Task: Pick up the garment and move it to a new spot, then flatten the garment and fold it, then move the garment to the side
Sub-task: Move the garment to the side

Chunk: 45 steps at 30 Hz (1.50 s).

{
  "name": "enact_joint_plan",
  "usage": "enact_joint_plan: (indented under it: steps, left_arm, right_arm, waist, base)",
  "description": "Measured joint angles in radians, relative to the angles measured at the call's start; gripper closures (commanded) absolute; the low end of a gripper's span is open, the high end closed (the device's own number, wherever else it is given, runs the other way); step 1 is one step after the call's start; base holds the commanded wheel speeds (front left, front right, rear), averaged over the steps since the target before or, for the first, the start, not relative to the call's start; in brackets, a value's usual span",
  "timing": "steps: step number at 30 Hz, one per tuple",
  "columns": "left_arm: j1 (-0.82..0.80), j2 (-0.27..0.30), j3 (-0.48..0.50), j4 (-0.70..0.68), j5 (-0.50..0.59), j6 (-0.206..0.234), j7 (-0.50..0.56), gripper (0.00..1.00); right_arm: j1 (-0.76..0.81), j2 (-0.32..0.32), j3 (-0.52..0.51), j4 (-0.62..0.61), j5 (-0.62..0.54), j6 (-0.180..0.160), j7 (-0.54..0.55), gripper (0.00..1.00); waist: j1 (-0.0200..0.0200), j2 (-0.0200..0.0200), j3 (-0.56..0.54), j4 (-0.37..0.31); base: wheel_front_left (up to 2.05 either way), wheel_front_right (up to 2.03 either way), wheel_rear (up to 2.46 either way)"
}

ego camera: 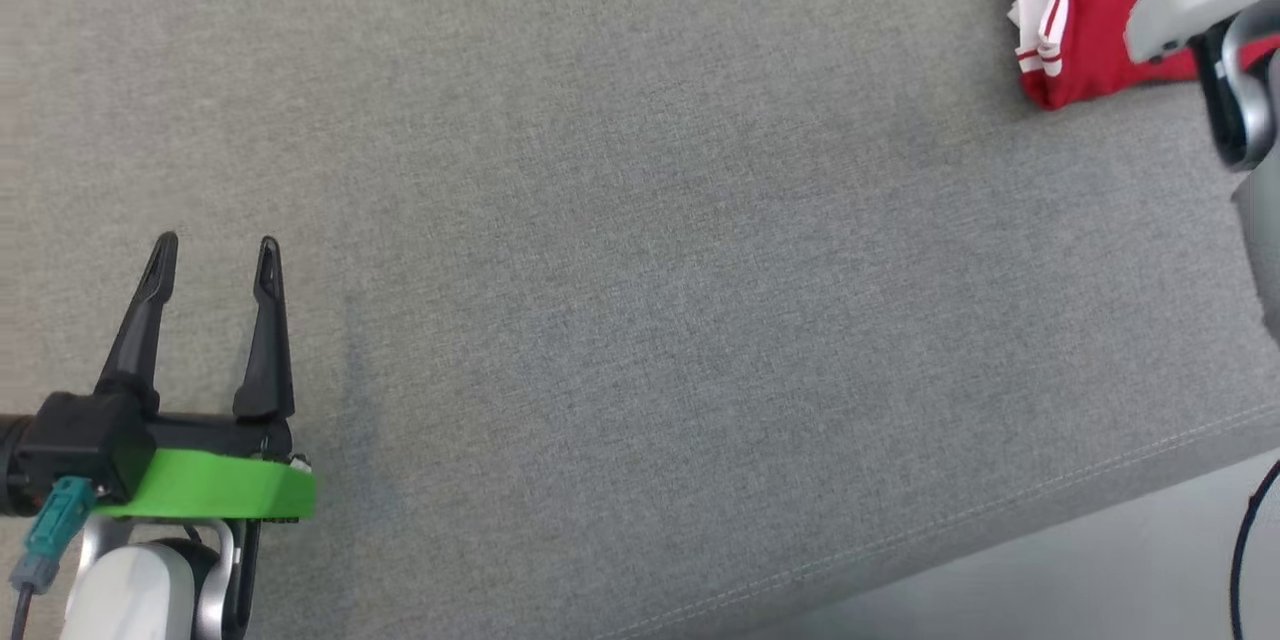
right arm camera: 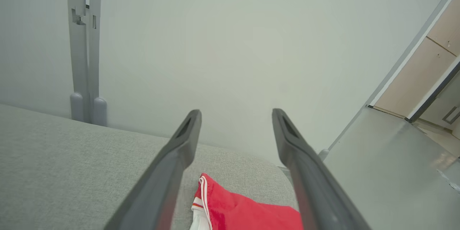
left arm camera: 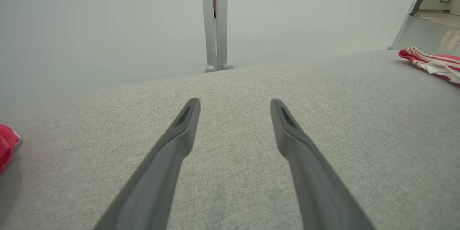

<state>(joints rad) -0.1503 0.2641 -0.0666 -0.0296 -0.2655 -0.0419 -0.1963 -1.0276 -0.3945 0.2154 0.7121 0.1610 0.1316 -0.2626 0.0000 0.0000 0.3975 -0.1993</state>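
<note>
Cushion (ego camera: 640, 270) in grey weave carries the garment (ego camera: 1090, 10), pale wall (right arm camera: 230, 43) behind.

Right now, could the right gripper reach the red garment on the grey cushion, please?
Probably yes: the right gripper stands open above and short of the garment, with nothing between them.
</note>
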Motion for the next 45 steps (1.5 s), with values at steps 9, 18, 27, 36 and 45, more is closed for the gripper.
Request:
enact_joint_plan:
  steps: [9, 18, 27, 36, 45]
  left_arm:
    - [0.06, -0.024, 0.009, 0.074, -0.029, 0.019, -0.028, 0.0]
    - [0.086, -0.034, 0.005, 0.131, -0.038, 0.025, -0.039, 0.0]
    - [0.096, -0.049, -0.001, 0.19, -0.046, 0.026, -0.05, 0.0]
    - [0.093, -0.055, -0.009, 0.241, -0.05, 0.023, -0.057, 0.0]
    - [0.083, -0.054, -0.014, 0.26, -0.052, 0.02, -0.06, 0.0]
  right_arm:
    - [0.252, 0.101, -0.01, -0.186, 0.032, 0.0, 0.0, 0.0]
    - [0.492, 0.174, -0.051, -0.284, 0.061, 0.0, 0.0, 0.0]
    - [0.666, 0.231, -0.086, -0.358, 0.058, 0.0, 0.0, 0.0]
    - [0.843, 0.289, -0.14, -0.467, 0.033, 0.0, 0.0, 0.0]
    - [0.957, 0.317, -0.195, -0.537, 0.017, 0.0, 0.0, 0.0]
  waist:
    - [0.0, 0.0, -0.138, 0.034]
    - [0.0, 0.0, -0.24, 0.076]
    - [0.0, 0.0, -0.297, 0.123]
    - [-0.0001, 0.0, -0.336, 0.169]
    - [0.0, 0.0, -0.362, 0.213]
  base:
    - [0.0, 0.0, 0.0]
    - [0.0, 0.0, 0.0]
    - [0.0, 0.0, 0.0]
    - [0.0, 0.0, 0.0]
    - [0.0, 0.0, 0.0]
